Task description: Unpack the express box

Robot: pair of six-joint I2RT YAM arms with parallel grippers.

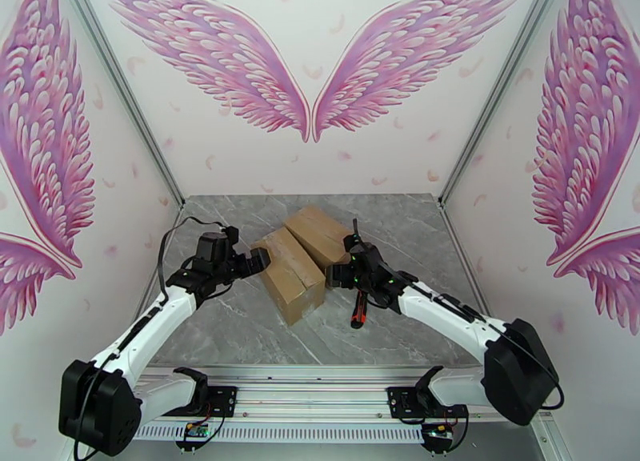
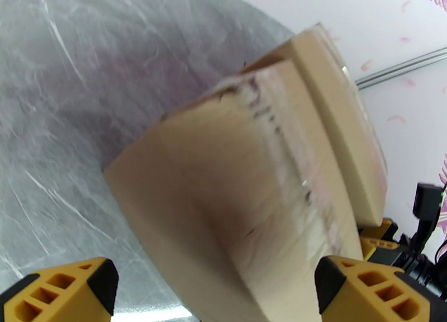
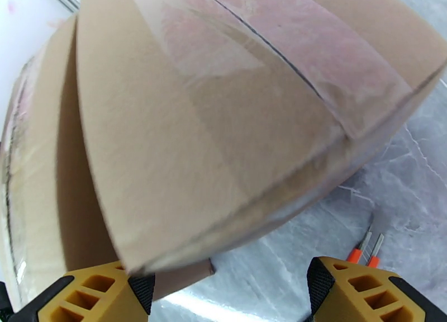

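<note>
A grey marbled table (image 1: 240,334) is enclosed by white walls (image 1: 352,162) painted with pink wings, with metal posts (image 1: 474,125) set at the back corners. The express box (image 1: 292,277) is seen lying near the table's middle, taped along its top, with a second carton (image 1: 322,232) touching its far side. The left gripper (image 1: 259,259) is held at the box's left end, its jaws spread fully and nothing gripped. The right gripper (image 1: 336,275) is placed just beside the box's right corner, jaws parted wide and empty. An orange-handled cutter (image 1: 359,312) lies on the table under that arm. Bare marble is left between the box and the near rail (image 1: 320,386), and along the back edge.
</note>
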